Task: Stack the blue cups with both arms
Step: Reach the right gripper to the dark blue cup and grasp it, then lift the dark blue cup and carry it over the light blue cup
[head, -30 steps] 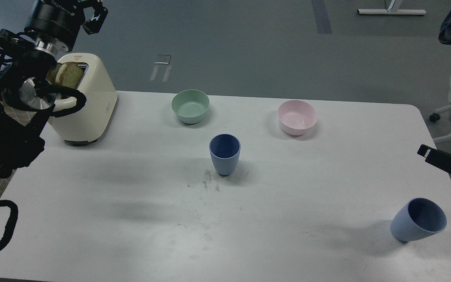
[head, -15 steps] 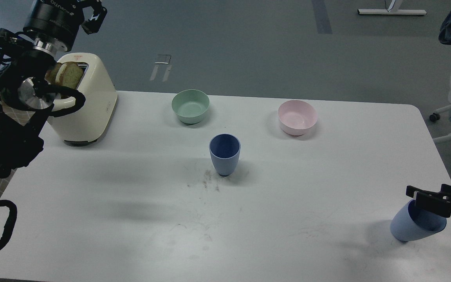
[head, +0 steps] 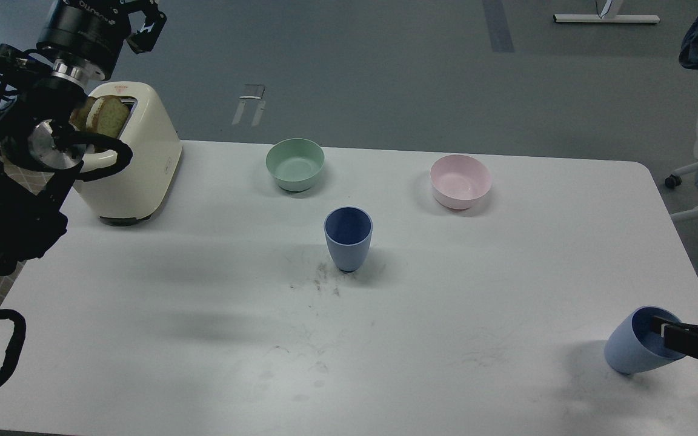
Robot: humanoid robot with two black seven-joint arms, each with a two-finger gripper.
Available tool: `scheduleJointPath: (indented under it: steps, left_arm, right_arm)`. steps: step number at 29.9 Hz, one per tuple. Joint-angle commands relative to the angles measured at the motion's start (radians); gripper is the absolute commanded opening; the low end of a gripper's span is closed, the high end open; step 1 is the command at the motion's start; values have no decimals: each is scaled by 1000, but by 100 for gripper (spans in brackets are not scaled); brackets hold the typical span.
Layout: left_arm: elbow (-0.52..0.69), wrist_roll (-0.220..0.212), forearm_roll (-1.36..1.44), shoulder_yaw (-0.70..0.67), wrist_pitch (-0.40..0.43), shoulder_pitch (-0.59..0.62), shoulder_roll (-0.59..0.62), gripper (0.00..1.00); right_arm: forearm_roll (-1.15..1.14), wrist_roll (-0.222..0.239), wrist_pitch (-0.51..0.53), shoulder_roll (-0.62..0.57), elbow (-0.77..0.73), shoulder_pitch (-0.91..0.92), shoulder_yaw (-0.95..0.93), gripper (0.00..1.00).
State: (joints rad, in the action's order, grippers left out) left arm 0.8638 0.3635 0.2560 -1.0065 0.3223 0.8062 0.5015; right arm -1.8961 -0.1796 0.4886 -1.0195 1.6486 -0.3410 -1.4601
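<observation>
One blue cup (head: 348,238) stands upright at the table's middle. The second blue cup (head: 637,349) sits tilted at the front right, its mouth facing right. My right gripper (head: 685,342) comes in from the right edge at that cup's mouth, with a dark fingertip (head: 669,332) at or inside the rim. Its fingers cannot be told apart. My left gripper (head: 140,21) is high at the top left, above the toaster, far from both cups and partly cut off by the frame's edge.
A cream toaster (head: 134,160) with bread in it stands at the back left. A mint-green bowl (head: 295,164) and a pale pink bowl (head: 460,181) sit at the back. The tilted cup lies close to the table's (head: 203,339) right edge.
My right gripper has come down from the right edge to the tilted cup's mouth. The cup looks no more tipped. The left arm has barely moved.
</observation>
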Motion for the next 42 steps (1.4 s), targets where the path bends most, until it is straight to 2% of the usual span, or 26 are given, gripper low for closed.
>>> scheduleJointPath:
  steps: [1, 4, 5, 6, 8, 9, 14, 16, 18, 24, 32, 37, 42]
  left_arm:
    - [0, 0, 0, 0, 1, 1, 0, 98]
    - [0, 0, 0, -1, 0, 1, -1, 98]
    - [0, 0, 0, -1, 0, -1, -1, 98]
    - [0, 0, 0, -1, 0, 1, -1, 98]
    - [0, 0, 0, -1, 0, -1, -5, 98]
    - [0, 0, 0, -1, 0, -1, -5, 98]
    - [0, 0, 0, -1, 0, -1, -5, 98]
    - [0, 0, 0, -1, 0, 1, -5, 98]
    - [1, 2, 0, -1, 0, 1, -5, 98]
    - [1, 2, 0, -1, 0, 1, 0, 98]
    - [3, 2, 0, -3, 0, -1, 2, 98]
    - [4, 0, 0, -4, 0, 2, 3, 98]
    - [41, 0, 0, -3, -8, 1, 3, 98]
  right_arm:
    - [-11, 0, 0, 5, 0, -6, 1, 93]
    - [-12, 2, 0, 7, 0, -6, 1, 84]
    - [-15, 6, 0, 6, 0, -6, 1, 73]
    - [-21, 8, 0, 4, 0, -7, 3, 67]
    - [-67, 12, 0, 9, -1, -12, 4, 35]
    - [-77, 12, 0, 10, -1, -13, 4, 28]
    - [-80, 14, 0, 33, -10, -15, 3, 21]
    - [-78, 14, 0, 35, -12, -15, -3, 8]
    - [-77, 14, 0, 36, -12, -15, -8, 2]
    - [-71, 12, 0, 44, -12, -7, -20, 0]
    - [-69, 12, 0, 116, -13, 48, -163, 0]
    - [9, 18, 0, 121, -13, 226, -163, 0]
    - [101, 75, 0, 165, -16, 524, -53, 0]
